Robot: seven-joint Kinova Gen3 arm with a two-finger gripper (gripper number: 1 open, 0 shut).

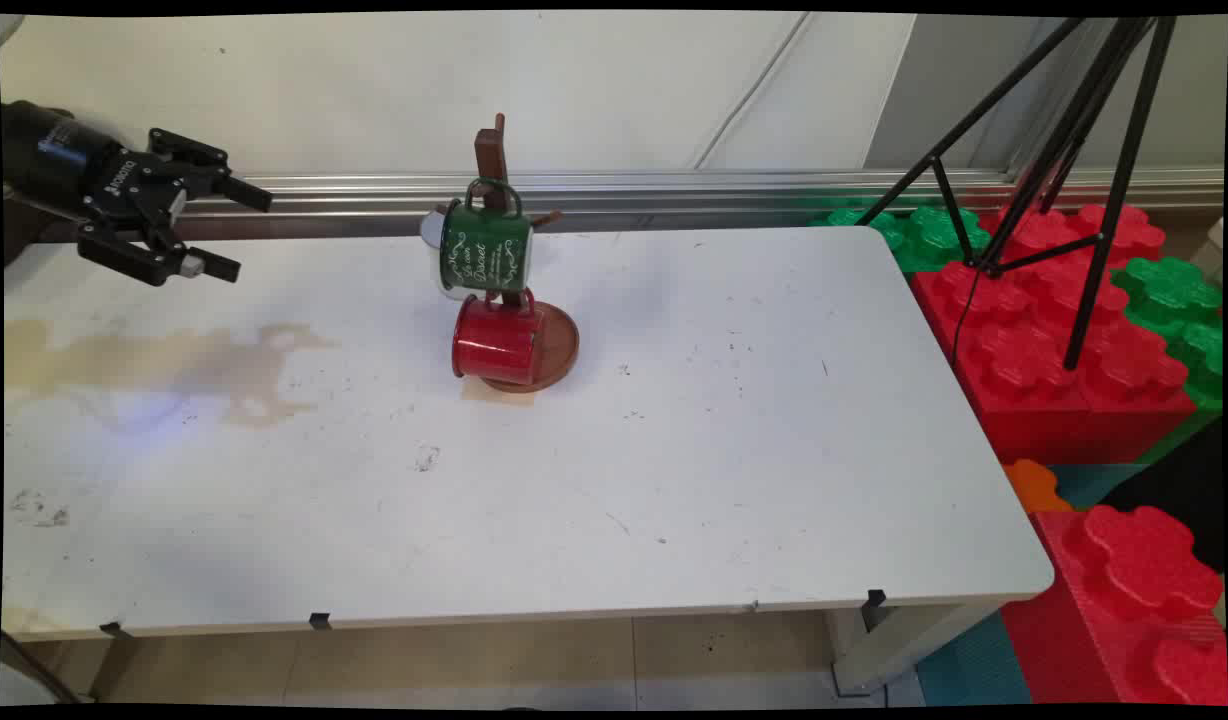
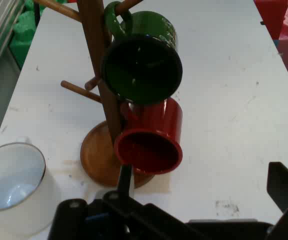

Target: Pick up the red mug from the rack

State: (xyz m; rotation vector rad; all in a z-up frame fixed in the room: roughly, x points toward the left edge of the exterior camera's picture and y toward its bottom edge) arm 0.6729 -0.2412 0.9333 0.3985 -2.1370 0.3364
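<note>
A white table (image 1: 674, 450) fills most of the main view, its surface scuffed, with the gripper's pale brownish shadow (image 1: 174, 360) on the left side. To the right of the table stand large red and green toy building blocks (image 1: 1064, 340), with a black tripod (image 1: 1064, 150) rising above them.

Near the far middle of the table stands a brown wooden mug tree (image 1: 494, 165) on a round base. A green enamel mug (image 1: 484, 250) with white lettering hangs from an upper peg. Below it, a red enamel mug (image 1: 496, 340) hangs from a lower peg, low over the base. A white mug (image 2: 14, 185) with a thin dark rim sits on the table just beside the base; in the main view it is mostly hidden behind the green mug.

The black gripper (image 1: 249, 230) hovers above the table's far left, well apart from the mug tree and pointing toward it. Its two fingers are spread apart, holding nothing.
</note>
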